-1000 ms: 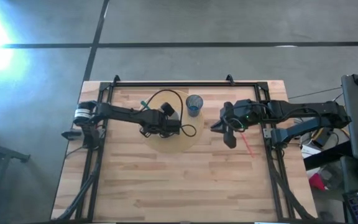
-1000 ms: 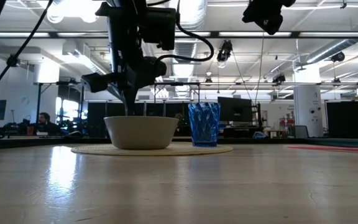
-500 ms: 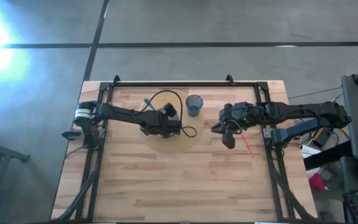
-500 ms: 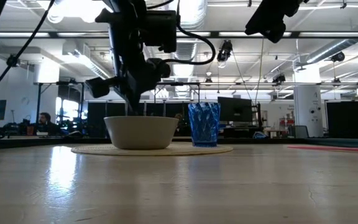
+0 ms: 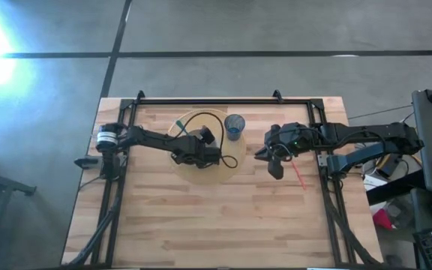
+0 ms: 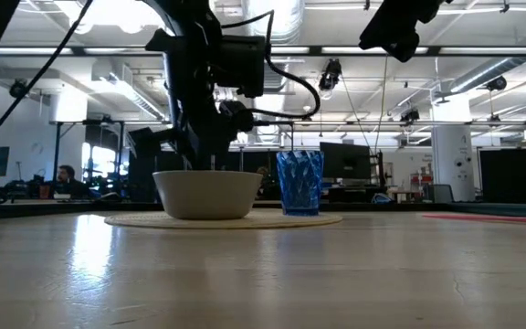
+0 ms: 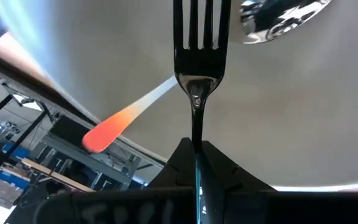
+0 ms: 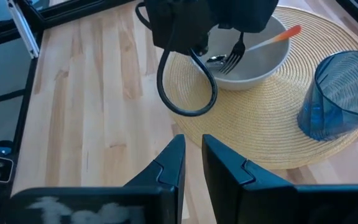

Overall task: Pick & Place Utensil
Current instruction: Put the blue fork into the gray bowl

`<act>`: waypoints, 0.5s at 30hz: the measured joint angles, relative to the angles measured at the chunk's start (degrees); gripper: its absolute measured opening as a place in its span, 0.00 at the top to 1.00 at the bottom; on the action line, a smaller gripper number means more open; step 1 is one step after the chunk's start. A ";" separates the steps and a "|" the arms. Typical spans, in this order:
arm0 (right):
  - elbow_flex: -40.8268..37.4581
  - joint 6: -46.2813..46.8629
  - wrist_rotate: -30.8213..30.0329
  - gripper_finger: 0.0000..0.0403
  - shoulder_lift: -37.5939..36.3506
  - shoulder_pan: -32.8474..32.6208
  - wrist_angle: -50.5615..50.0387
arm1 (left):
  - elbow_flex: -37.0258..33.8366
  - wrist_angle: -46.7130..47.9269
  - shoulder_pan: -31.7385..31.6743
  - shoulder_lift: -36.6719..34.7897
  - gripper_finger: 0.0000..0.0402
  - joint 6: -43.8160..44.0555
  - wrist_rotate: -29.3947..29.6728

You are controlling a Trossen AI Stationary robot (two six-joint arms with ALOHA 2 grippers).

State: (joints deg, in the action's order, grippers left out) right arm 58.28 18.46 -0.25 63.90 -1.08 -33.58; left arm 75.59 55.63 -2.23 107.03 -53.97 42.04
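The left gripper [image 7: 194, 149] is clamped on the handle of a metal fork [image 7: 199, 56], holding it tines-down inside a pale bowl [image 8: 257, 59]. In the left wrist view the tines point at the bowl's inner floor, close to a shiny spoon [image 7: 278, 18] that lies there. A utensil with an orange tip [image 7: 126, 118] also leans in the bowl, its coloured end up over the rim. Whether the fork's tines touch the bowl cannot be told.

The bowl sits on a round woven mat [image 8: 229, 130], with a blue ribbed cup [image 8: 344, 93] just beside the bowl on the same mat (the cup appears empty of utensils).

The right gripper [image 8: 191, 165], fingers nearly together and holding nothing, waits above the wooden table [image 5: 201, 217], well apart from the bowl on the cup's side. A thin red stick [image 5: 299, 175] lies on the table near it.

The fork appears nearly placed: carried to the bowl, not yet released. Letting go and withdrawing seem to remain.
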 joint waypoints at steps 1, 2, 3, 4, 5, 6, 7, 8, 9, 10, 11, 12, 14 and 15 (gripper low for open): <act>0.00 0.00 -0.02 0.87 0.00 0.00 -0.02 | -0.02 0.02 -0.03 0.20 1.00 -0.22 -0.01; 0.00 0.00 -0.01 0.87 0.00 0.00 0.02 | -0.14 0.00 -0.03 0.44 1.00 -0.58 -0.01; 0.00 0.00 -0.02 0.87 0.00 0.00 0.07 | -0.15 0.04 -0.03 0.68 1.00 -0.97 0.01; 0.00 0.00 -0.02 0.87 0.00 0.00 0.07 | -0.15 0.03 -0.04 0.85 1.00 -1.06 0.10; 0.00 0.00 -0.01 0.87 0.00 0.00 0.05 | -0.18 0.14 -0.05 0.98 1.00 -1.01 0.27; 0.00 0.00 0.00 0.87 0.00 0.00 0.04 | -0.26 0.31 -0.05 1.22 1.00 -0.90 0.54; 0.00 0.00 0.00 0.87 0.00 0.00 0.05 | -0.35 0.42 -0.05 1.41 1.00 -0.85 0.64; 0.00 0.00 0.00 0.87 0.00 0.00 0.07 | -0.43 0.44 -0.05 1.60 1.00 -0.74 0.69; 0.00 0.00 0.00 0.87 0.00 0.00 0.02 | -0.54 0.48 -0.05 1.73 1.00 -0.42 0.74; 0.00 0.00 0.00 0.87 0.00 0.00 0.02 | -0.60 0.75 -0.05 1.87 1.00 -0.26 0.75; 0.00 0.00 0.00 0.87 0.00 0.00 0.02 | -0.69 0.88 -0.05 1.97 1.00 -0.16 0.76; 0.00 0.00 0.02 0.87 0.00 0.00 0.02 | -0.76 0.86 -0.05 2.06 1.00 -0.15 0.74; 0.00 0.00 0.02 0.87 0.00 0.00 0.02 | -0.81 0.84 -0.05 2.33 1.00 -0.12 0.60; 0.00 0.00 0.02 0.87 0.00 -0.02 0.02 | -0.83 0.81 -0.05 2.47 1.00 -0.07 0.31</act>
State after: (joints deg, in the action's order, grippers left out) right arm 58.28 18.46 -0.23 63.90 -1.10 -33.56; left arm 74.76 56.45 -2.28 109.50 -54.04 42.35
